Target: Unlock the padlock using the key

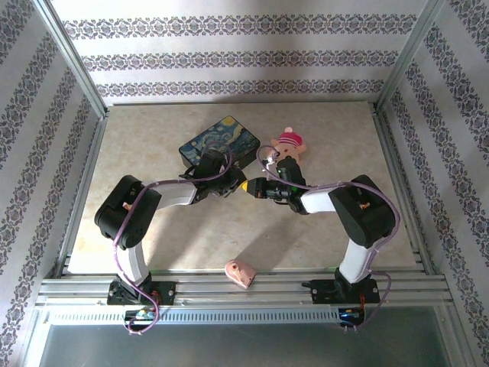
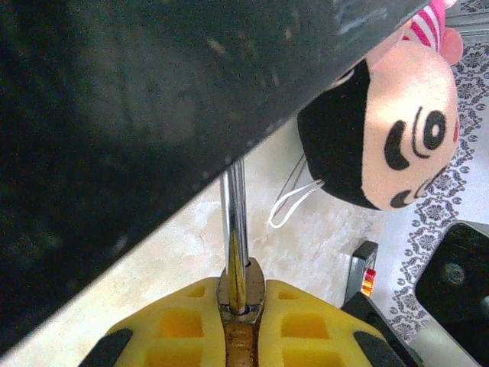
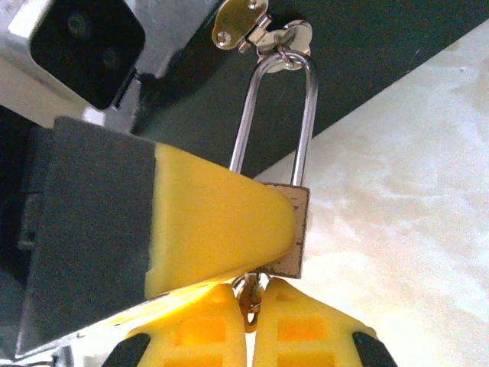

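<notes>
The brass padlock [image 3: 299, 229] hangs by its long silver shackle [image 3: 309, 115] from the clasp [image 3: 281, 38] of the painted box [image 1: 218, 145]. My left gripper [image 2: 241, 300] is shut on the padlock's body [image 2: 241, 284], seen edge on, with the shackle rising from its pads. In the right wrist view one of its yellow pads [image 3: 214, 229] covers most of the padlock. My right gripper [image 3: 254, 286] is shut on the small key [image 3: 250, 307], right under the padlock's bottom edge. The key's tip is hidden. Seen from above, the left gripper [image 1: 233, 186] and right gripper [image 1: 257, 188] meet in front of the box.
A plush doll [image 1: 286, 149] with a pink striped hat lies just right of the box, behind my right arm. A pink wedge-shaped object [image 1: 239, 271] sits near the table's front edge. Metal frame rails border the table.
</notes>
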You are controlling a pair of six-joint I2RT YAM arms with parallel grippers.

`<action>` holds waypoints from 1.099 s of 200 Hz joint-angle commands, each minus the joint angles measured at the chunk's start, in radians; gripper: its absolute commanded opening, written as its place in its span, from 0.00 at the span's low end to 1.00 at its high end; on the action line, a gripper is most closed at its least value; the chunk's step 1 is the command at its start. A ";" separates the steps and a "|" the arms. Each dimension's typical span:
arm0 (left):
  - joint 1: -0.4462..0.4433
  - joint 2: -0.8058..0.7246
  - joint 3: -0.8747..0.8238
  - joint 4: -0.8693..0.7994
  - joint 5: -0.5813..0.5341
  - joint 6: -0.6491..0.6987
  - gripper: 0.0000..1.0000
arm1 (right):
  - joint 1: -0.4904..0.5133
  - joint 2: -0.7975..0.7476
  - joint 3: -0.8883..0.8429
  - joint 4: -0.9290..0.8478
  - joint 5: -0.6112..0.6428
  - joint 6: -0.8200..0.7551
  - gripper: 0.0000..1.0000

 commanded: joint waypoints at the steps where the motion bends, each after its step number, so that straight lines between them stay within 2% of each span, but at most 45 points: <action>1: -0.013 0.000 -0.018 0.009 0.154 -0.062 0.12 | -0.050 0.064 -0.016 0.225 0.032 0.148 0.00; 55: -0.010 -0.002 -0.020 0.012 0.153 -0.065 0.35 | -0.057 0.099 -0.021 0.314 0.020 0.235 0.00; 97: -0.006 -0.014 -0.030 0.019 0.145 -0.060 0.58 | -0.061 0.101 -0.040 0.351 0.023 0.262 0.00; 124: -0.005 -0.039 -0.028 -0.016 0.117 -0.032 0.69 | -0.061 0.113 -0.044 0.393 0.017 0.294 0.00; 146: -0.002 -0.063 -0.025 -0.054 0.089 -0.002 0.71 | -0.061 0.138 -0.038 0.456 0.010 0.341 0.00; 183: 0.000 -0.107 -0.029 -0.094 0.047 0.037 0.79 | -0.066 0.198 -0.025 0.588 0.003 0.443 0.00; 220: 0.005 -0.152 -0.034 -0.136 -0.014 0.073 0.80 | -0.068 0.263 -0.008 0.720 -0.001 0.550 0.00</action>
